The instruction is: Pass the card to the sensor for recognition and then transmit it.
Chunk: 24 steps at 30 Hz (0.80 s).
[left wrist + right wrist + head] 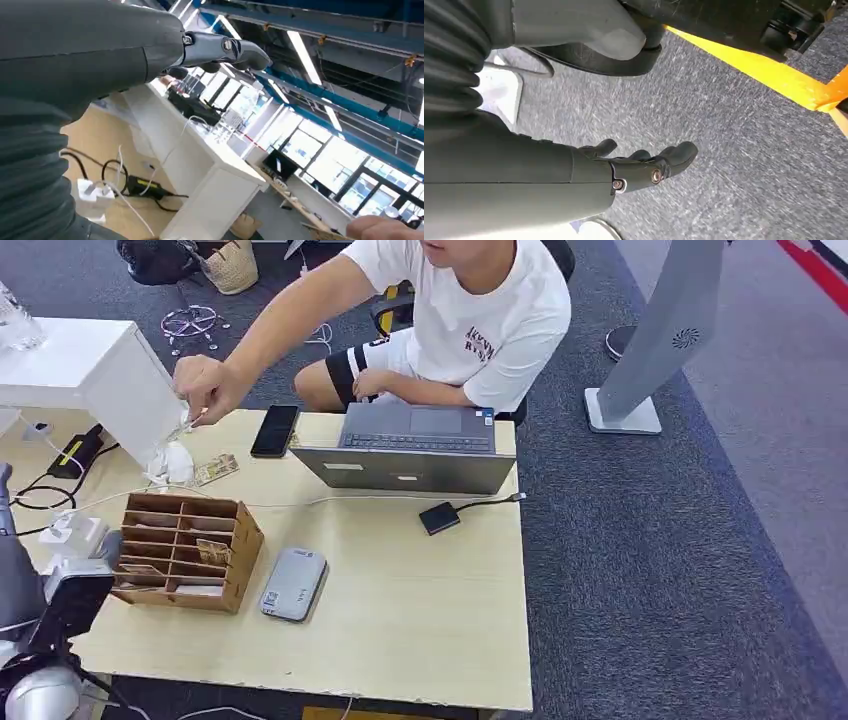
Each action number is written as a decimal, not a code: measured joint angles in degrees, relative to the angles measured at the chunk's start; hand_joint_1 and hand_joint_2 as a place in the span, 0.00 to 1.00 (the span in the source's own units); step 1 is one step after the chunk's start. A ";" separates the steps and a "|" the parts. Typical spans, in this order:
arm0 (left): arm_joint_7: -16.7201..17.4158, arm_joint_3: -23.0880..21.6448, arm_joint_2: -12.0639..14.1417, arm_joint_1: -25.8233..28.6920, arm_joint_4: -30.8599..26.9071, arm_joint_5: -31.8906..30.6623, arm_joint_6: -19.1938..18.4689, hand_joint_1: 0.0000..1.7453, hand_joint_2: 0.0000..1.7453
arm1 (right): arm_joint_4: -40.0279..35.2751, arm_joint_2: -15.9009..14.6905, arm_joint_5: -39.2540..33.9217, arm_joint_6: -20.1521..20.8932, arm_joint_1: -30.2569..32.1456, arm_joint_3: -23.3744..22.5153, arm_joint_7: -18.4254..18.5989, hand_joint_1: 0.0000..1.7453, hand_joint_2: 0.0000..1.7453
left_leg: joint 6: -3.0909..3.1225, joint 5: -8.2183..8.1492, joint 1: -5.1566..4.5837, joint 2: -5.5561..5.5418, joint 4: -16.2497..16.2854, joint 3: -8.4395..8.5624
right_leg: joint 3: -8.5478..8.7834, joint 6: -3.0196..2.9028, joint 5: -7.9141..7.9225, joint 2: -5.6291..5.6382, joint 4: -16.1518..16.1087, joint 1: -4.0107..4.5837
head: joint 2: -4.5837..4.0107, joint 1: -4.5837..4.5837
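Left hand [150,45] is raised beside the desk [420,610]; its dark fingers [225,50] lie extended with nothing in them. Right hand [624,170] hangs over grey carpet, fingers [674,155] loosely spread, holding nothing. On the near part of the desk stands a wooden slotted rack [185,550], a card-like piece resting in one compartment; which slot cannot be told exactly. Just beside the rack lies a grey flat sensor [294,583]. Toward the middle sits a small black box [439,517] on a cable, then an open laptop [415,447]. At the far edge lie a black phone [275,430] and a card [215,469] flat on the desk, near white crumpled material. A seated person's hand [207,388] reaches over that corner, pinching a small item too small to identify.
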 joint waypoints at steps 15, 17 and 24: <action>10.67 -7.75 12.27 -10.29 10.95 -23.67 5.44 0.00 1.00 | 0.28 -0.31 2.25 1.77 -1.34 6.00 2.58 0.00 1.00 | -0.02 0.01 0.05 0.07 0.00 0.01 | 0.07 -0.07 0.05 0.04 0.01 0.12 | 0.00 0.00; 12.09 -8.93 13.63 -11.52 12.54 -27.04 6.06 0.00 1.00 | 0.28 -0.33 2.76 2.03 -1.51 6.69 2.93 0.00 1.00 | -0.02 0.02 0.05 0.08 0.00 0.01 | 0.07 -0.08 0.05 0.04 0.01 0.12 | 0.00 0.00; 16.30 -12.10 17.32 -14.00 15.94 -36.67 8.11 0.00 1.00 | 0.28 -0.50 3.48 2.71 -2.01 8.57 3.91 0.00 1.00 | -0.05 0.03 0.06 0.14 0.00 0.00 | 0.05 -0.14 0.09 0.07 0.03 0.13 | 0.00 0.02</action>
